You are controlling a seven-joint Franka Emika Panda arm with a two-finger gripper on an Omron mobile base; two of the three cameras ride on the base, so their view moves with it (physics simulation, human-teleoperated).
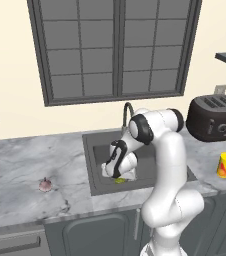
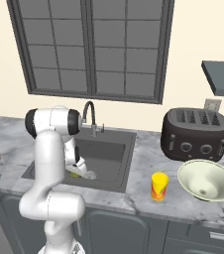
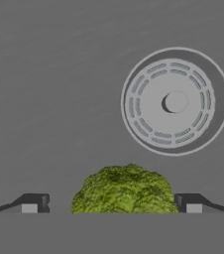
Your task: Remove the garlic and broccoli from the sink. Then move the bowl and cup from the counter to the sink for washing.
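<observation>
Reaching down into the sink, I had my gripper spread wide, its fingertips either side of the broccoli, drain just beyond.

Bare sink floor is seen around the broccoli; only the drain disc lies near.

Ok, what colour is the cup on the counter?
Bright yellow cup with a red-orange patch; clearest in the right base view.

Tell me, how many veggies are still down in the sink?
1: the broccoli sits on the sink floor between the open gripper fingertips. The garlic is already out, on the counter.
</observation>
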